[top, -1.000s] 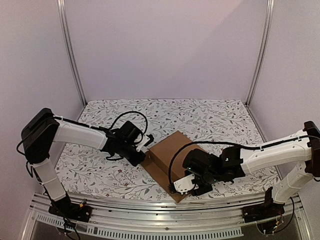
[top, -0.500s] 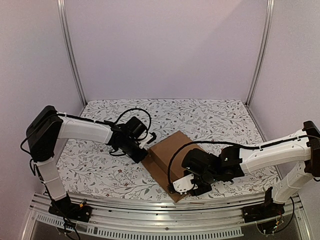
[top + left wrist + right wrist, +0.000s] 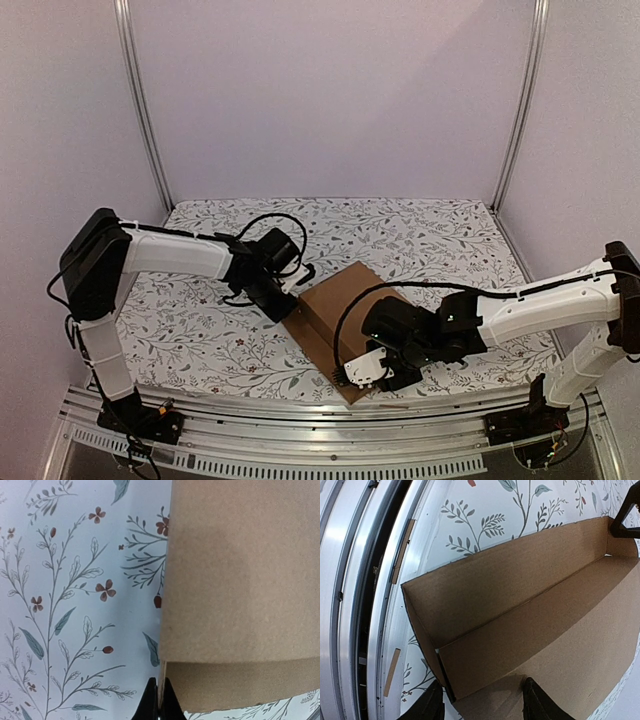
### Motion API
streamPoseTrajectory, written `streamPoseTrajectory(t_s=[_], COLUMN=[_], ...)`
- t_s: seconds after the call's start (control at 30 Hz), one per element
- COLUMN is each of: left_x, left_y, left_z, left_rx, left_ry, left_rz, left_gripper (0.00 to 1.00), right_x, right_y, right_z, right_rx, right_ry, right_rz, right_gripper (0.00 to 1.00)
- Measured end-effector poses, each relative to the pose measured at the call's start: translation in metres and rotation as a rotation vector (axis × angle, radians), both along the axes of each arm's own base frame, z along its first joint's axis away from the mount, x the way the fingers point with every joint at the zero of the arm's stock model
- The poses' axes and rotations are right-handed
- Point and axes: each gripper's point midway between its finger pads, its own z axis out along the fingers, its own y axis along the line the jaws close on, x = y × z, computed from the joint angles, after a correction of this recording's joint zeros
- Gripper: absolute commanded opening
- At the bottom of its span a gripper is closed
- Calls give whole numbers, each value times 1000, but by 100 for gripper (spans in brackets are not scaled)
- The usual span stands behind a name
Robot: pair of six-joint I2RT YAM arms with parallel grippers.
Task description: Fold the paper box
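Note:
The paper box [image 3: 335, 305] is plain brown cardboard and lies on the floral table just right of the middle, turned diagonally. My left gripper [image 3: 292, 303] is at its left corner. In the left wrist view the left gripper [image 3: 159, 684] is shut, pinching the thin edge of a box wall [image 3: 240, 685]. My right gripper [image 3: 354, 373] is at the box's near corner. Its fingers [image 3: 434, 702] stand apart in the right wrist view, one outside the end wall, the other over a flat panel [image 3: 580, 645]. An upright side wall [image 3: 495, 580] shows beyond.
The metal rail [image 3: 300, 440] runs along the table's near edge, right beside the box's near corner [image 3: 350, 605]. Frame posts [image 3: 140, 110] stand at the back corners. The floral cloth [image 3: 440, 240] covers the table behind the box.
The left arm has swung slightly back and right, keeping its pinch on the box corner. The right gripper and the box's near corner have shifted a little left.

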Motion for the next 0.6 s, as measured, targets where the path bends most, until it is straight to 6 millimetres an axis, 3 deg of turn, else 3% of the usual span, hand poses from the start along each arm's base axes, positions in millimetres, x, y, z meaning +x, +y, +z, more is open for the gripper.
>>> streamPoseTrajectory(t_s=[0.6], left_x=[3], left_y=[0], left_z=[5], left_rx=[69], left_ry=[51], left_rz=[-5], left_gripper=[0], right_x=[1], right_y=[4], right_z=[0], right_rx=[0], right_ry=[0], right_rz=[-4], right_gripper=[49])
